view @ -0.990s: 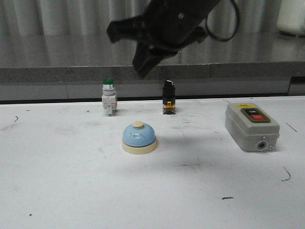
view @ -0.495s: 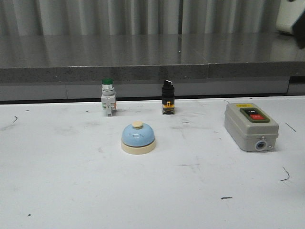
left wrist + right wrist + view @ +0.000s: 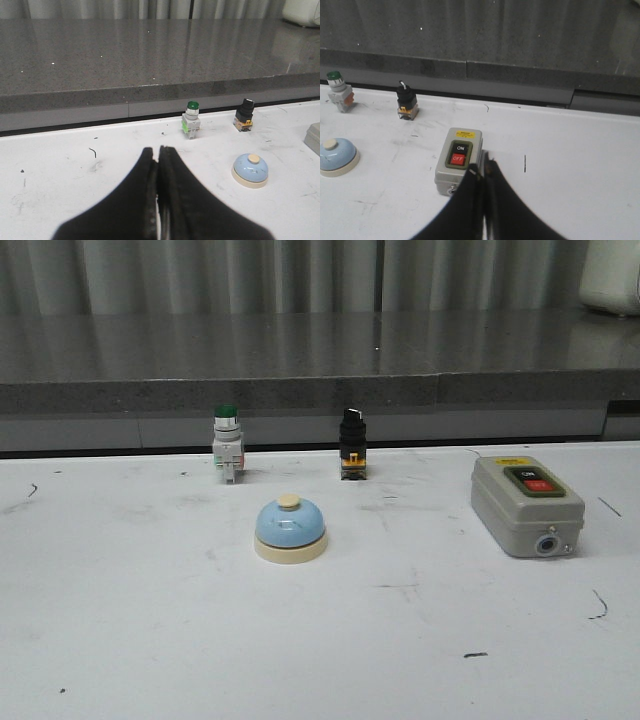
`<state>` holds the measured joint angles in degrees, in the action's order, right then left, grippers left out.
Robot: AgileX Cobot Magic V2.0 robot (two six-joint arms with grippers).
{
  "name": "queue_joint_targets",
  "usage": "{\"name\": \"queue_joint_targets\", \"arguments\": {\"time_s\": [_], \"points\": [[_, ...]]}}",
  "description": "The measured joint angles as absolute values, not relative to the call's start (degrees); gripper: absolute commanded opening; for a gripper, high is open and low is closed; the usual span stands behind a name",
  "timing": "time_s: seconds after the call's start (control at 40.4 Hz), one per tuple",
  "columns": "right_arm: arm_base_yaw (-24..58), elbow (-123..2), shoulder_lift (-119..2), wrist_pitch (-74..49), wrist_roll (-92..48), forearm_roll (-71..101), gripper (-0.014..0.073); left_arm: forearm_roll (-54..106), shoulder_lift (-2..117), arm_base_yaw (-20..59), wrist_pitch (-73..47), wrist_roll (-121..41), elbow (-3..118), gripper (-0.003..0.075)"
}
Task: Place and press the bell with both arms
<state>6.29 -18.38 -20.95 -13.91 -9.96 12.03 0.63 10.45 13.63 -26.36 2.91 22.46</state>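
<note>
The light-blue bell [image 3: 290, 528] with cream base and cream button stands upright on the white table, left of centre in the front view. It also shows in the left wrist view [image 3: 250, 170] and in the right wrist view [image 3: 336, 156]. Neither arm shows in the front view. My left gripper [image 3: 157, 150] is shut and empty, held back from the bell and to its left. My right gripper [image 3: 484, 167] is shut and empty, held high and back from the grey switch box [image 3: 459, 159], on its near side.
The grey switch box [image 3: 527, 504] with black and red buttons lies right of the bell. A green push button [image 3: 227, 443] and a black selector switch [image 3: 352, 443] stand behind the bell. A dark raised counter [image 3: 320, 360] runs along the table's far edge.
The black arm that hung over the bell a second ago has drawn out of the front view to the upper right. The bell has not moved.
</note>
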Motion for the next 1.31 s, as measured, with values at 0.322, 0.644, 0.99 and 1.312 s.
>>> {"name": "queue_joint_targets", "arguments": {"time_s": [0.322,0.644,0.99,1.312], "points": [[6.29,-17.19,-15.70,-15.08,-9.96,12.03,-0.0059,0.63,10.45,13.63,-26.36,2.91,22.46,-0.0020],[6.29,-17.19,-15.70,-15.08,-9.96,12.03,-0.0059,0.63,10.45,13.63,-26.36,2.91,22.46,-0.0020],[6.29,-17.19,-15.70,-15.08,-9.96,12.03,-0.0059,0.63,8.39,12.83,-25.25,3.02,20.26,-0.0020],[6.29,-17.19,-15.70,-15.21,-9.96,12.03,-0.0059,0.43,-0.36,1.89,-16.31,6.58,7.94,-0.0020]]}}
